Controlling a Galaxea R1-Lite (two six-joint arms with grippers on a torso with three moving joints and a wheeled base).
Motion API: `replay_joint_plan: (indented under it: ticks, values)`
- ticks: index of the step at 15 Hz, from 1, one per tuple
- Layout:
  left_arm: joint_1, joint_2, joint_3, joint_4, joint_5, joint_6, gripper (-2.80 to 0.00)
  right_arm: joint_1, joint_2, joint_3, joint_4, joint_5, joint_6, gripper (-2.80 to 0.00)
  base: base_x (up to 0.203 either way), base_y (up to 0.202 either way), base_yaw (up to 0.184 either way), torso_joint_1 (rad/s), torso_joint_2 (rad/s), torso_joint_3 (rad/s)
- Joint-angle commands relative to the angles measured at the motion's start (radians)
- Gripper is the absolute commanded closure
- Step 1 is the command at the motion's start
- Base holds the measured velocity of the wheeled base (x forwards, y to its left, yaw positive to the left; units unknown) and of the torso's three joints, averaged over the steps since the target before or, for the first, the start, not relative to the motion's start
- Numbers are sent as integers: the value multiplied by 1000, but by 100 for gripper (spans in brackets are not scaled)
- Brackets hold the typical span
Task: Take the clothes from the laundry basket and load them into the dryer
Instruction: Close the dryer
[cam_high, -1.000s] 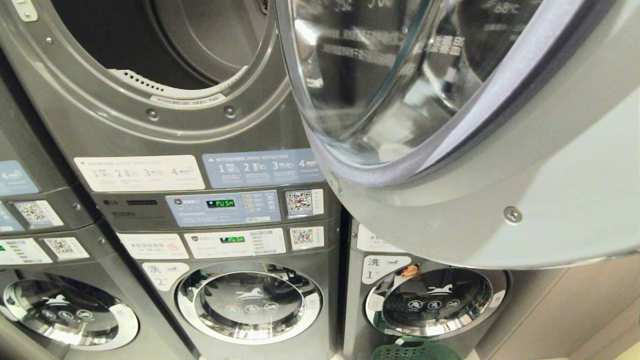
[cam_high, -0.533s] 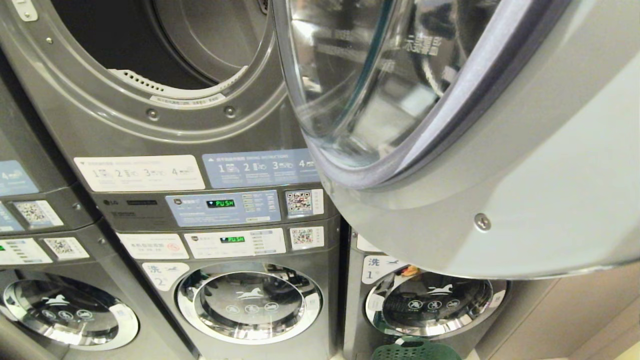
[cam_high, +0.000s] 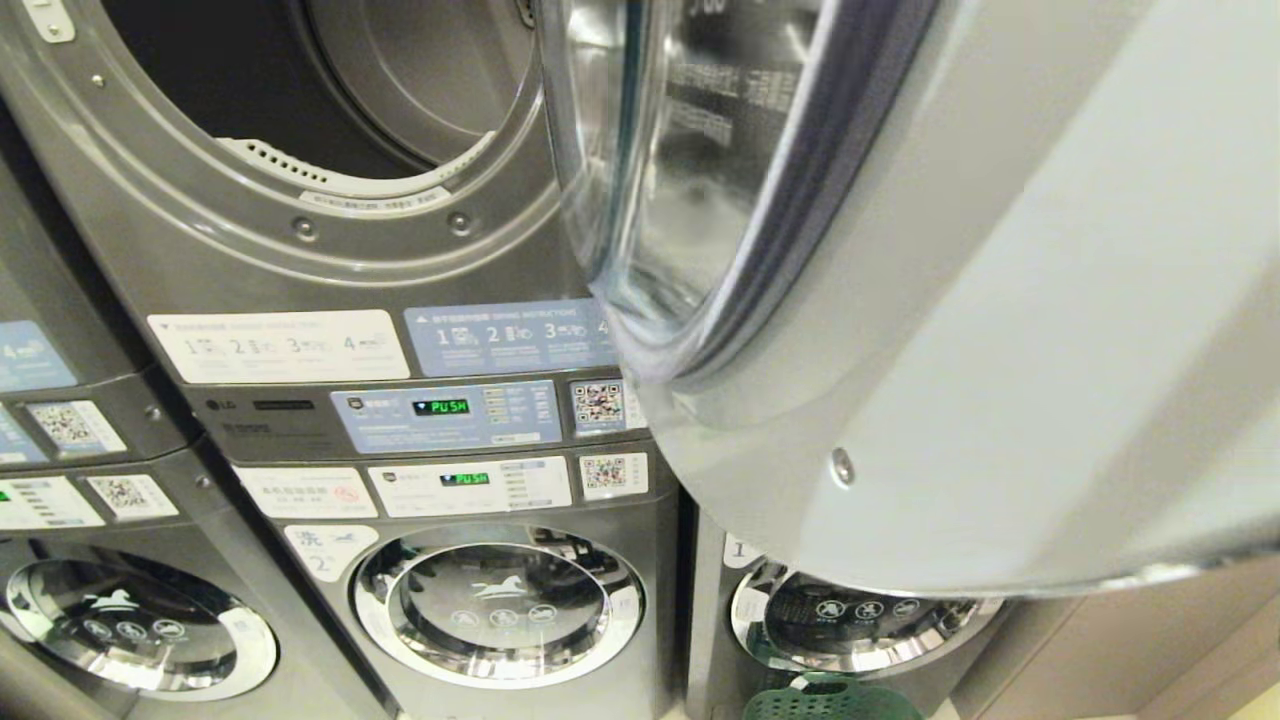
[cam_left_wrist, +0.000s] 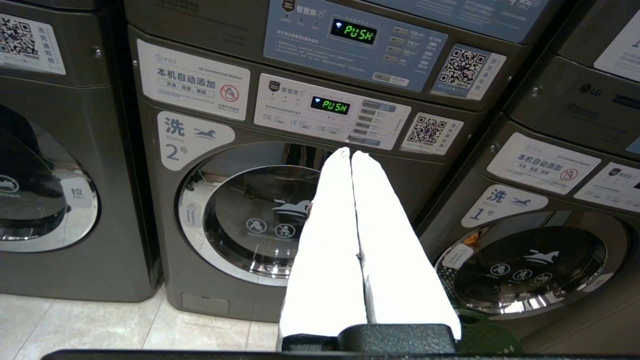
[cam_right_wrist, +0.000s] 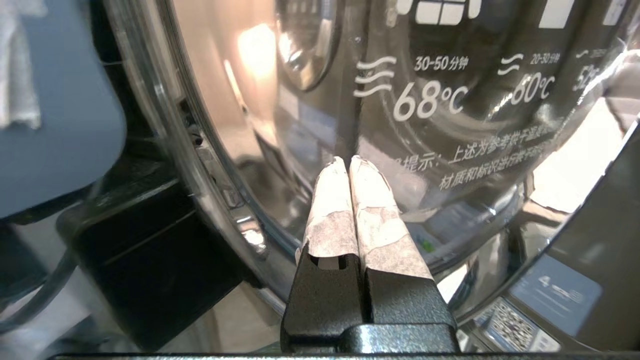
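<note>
the dryer (cam_high: 330, 230) fills the upper left of the head view, its round opening bare and dark inside, with a perforated white strip along the lower lip of the drum. its door (cam_high: 1000, 350) is the biggest thing in sight, standing out from the right edge of the opening and covering the upper right of the view; the glass bowl (cam_high: 690, 170) faces the opening, and the pale outer rim sweeps down past a single screw (cam_high: 843, 467). between the door's glass edge and the opening's right rim there is only a narrow gap, while the left and lower parts of the opening stand free.

below the dryer sit its control panel (cam_high: 445, 415) showing green "push", then washer no. 2 (cam_high: 498, 610) with its shut round door, with more washers on either side. washer no. 1 (cam_high: 860, 620) is partly hidden under the door's lower rim.

the laundry basket (cam_high: 830, 702), green and perforated, shows only as a rim at the bottom edge of the head view, on the floor in front of washer no. 1. no clothes can be seen in it from here.

the right gripper (cam_right_wrist: 348, 161) has its taped fingers pressed together on nothing, tips right at the door's printed glass (cam_right_wrist: 430, 100). the left gripper (cam_left_wrist: 351, 153) hangs low before washer no. 2, fingers clenched and empty.
</note>
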Motion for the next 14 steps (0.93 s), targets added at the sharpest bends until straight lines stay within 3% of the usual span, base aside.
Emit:
replay_joint_plan:
  ticks: [1,6,14]
  values:
    - [0,1,31,-1,1,-2,0,42,38,-18,-5,-18,-2,0,0,0,0,0,0,0]
    - [0,1,31,-1,1,-2,0,113,94,-61,-6,-48,-24,0,0,0,0,0,0,0]
    - [0,1,31,-1,1,-2,0,153,179,-161,-5,-54,-25,0,0,0,0,0,0,0]
